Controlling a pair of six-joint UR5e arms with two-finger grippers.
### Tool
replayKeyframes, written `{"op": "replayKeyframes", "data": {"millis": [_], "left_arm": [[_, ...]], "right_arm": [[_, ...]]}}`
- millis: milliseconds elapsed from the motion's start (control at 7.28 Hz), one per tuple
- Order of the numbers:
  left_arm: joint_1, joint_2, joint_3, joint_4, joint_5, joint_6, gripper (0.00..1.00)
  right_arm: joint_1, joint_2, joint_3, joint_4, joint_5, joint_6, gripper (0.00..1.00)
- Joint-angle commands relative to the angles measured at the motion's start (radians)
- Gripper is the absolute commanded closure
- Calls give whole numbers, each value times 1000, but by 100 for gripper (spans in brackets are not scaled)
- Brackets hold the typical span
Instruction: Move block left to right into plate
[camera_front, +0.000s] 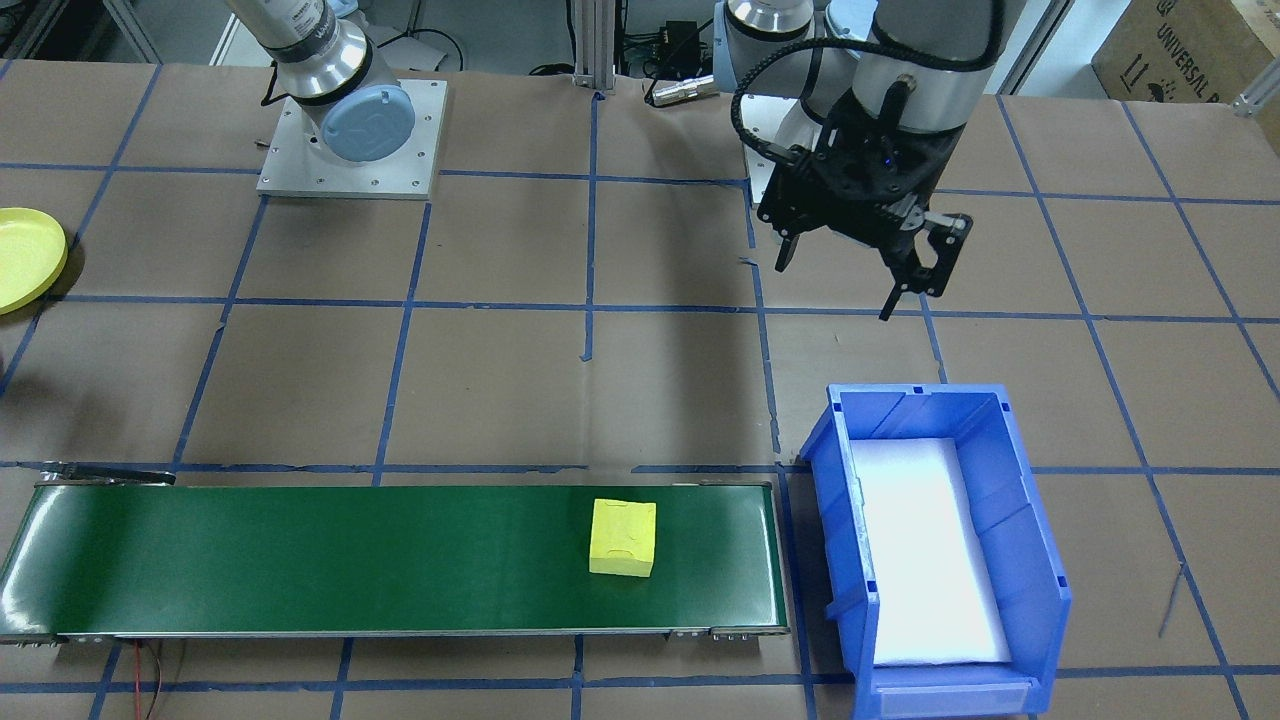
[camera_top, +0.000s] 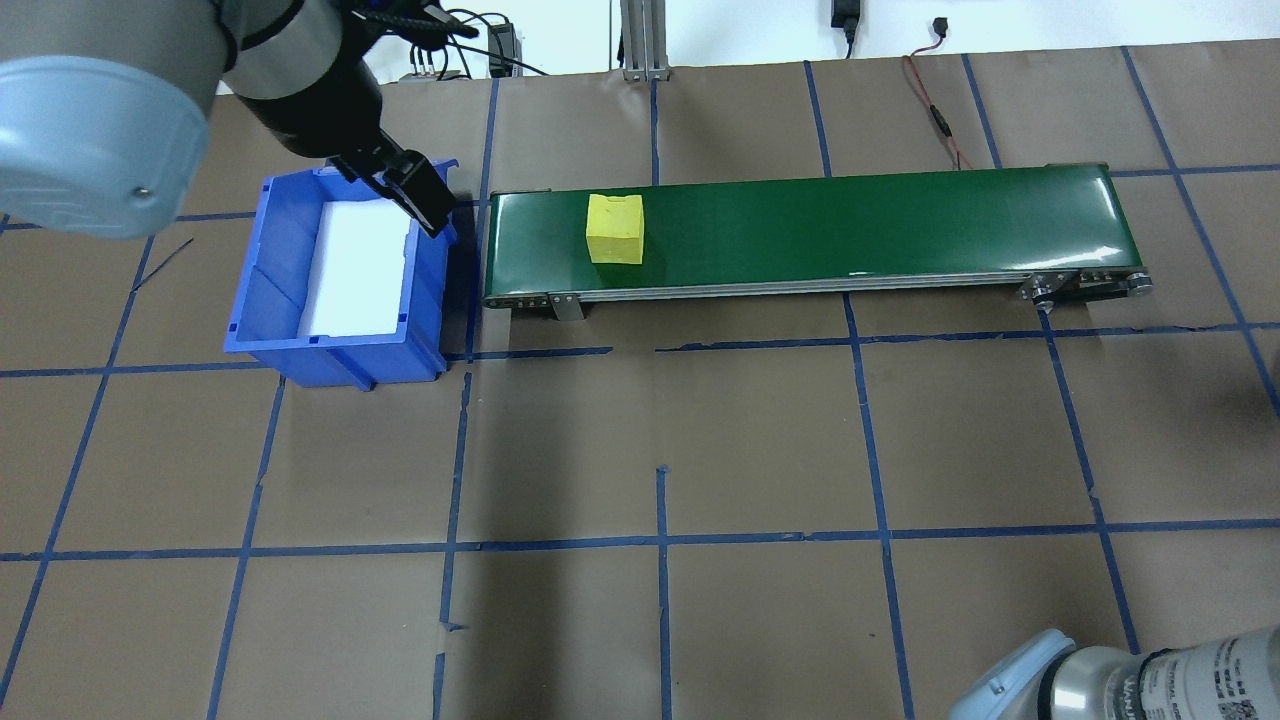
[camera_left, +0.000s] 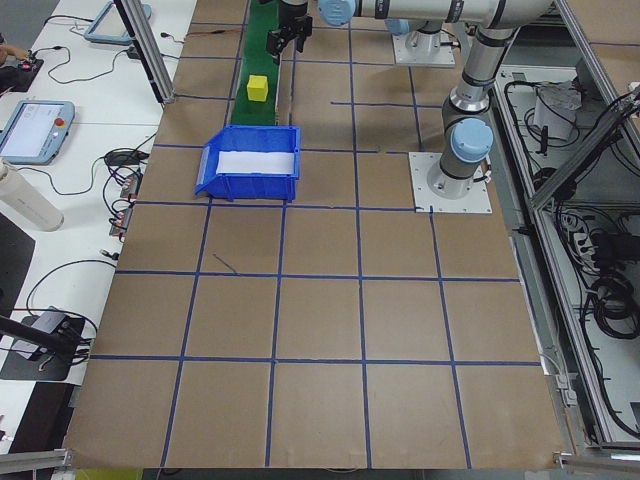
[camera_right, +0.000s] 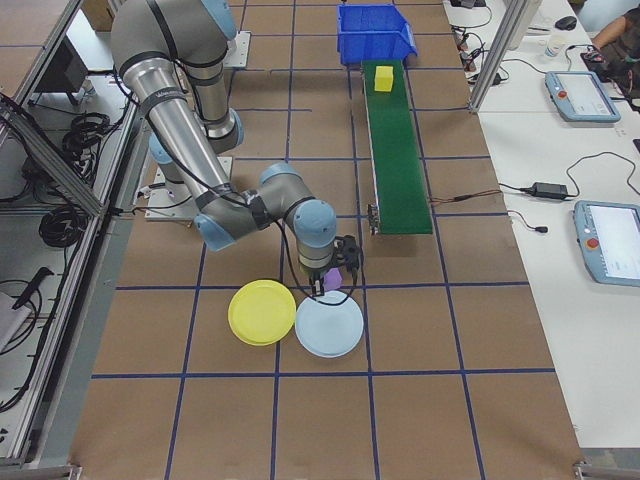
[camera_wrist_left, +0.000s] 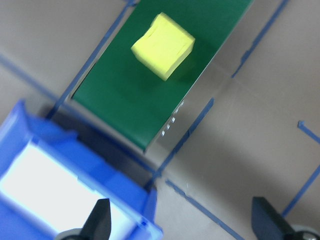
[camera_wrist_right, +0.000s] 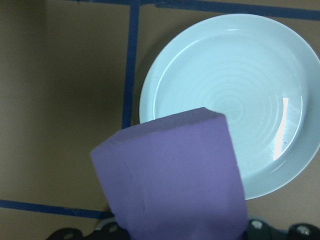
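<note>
A yellow block (camera_front: 622, 537) lies on the green conveyor belt (camera_front: 300, 560), near the end by the blue bin. My left gripper (camera_front: 835, 290) hangs open and empty above the table, short of the bin; in its wrist view the yellow block (camera_wrist_left: 163, 46) sits ahead of the spread fingertips (camera_wrist_left: 100, 217). My right gripper (camera_right: 333, 270) is shut on a purple block (camera_wrist_right: 172, 175), held over the near rim of a light blue plate (camera_wrist_right: 230, 100). The yellow plate (camera_right: 262, 312) lies right beside that blue plate (camera_right: 329, 324), touching it.
The blue bin (camera_front: 940, 550) with a white liner stands at the belt's end on my left. The brown paper table is gridded with blue tape. The left arm's base plate (camera_left: 452, 183) is bolted to the table. Tablets and cables lie past the table's far side.
</note>
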Motion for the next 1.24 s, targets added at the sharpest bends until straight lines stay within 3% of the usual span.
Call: {"op": "replayKeyframes", "data": {"millis": [0,137,275,412,549,962,1099], "left_arm": [[21,22,7,-91,-77,-360,0],[22,32,-5,-91,-87,-380,0],[18,40,-20,-90,-80,-380,0],[19,40,-22,-82,-81,-380,0],[28,40,-20,-76,-83,-377,0],[33,33,-14,-62,-89,-417,0],[33,43,-20,-64,-90,-420,0]], "right_arm": [[-19,82,12,-138,42,-34,70],[-19,88,10,-165,51,-32,66],[-19,90,12,-224,117,-37,48],[-19,94,12,-228,136,-56,21],[-19,93,7,-232,147,-60,0],[-11,62,9,-213,147,-60,0],[27,24,9,-168,147,-49,0]]}}
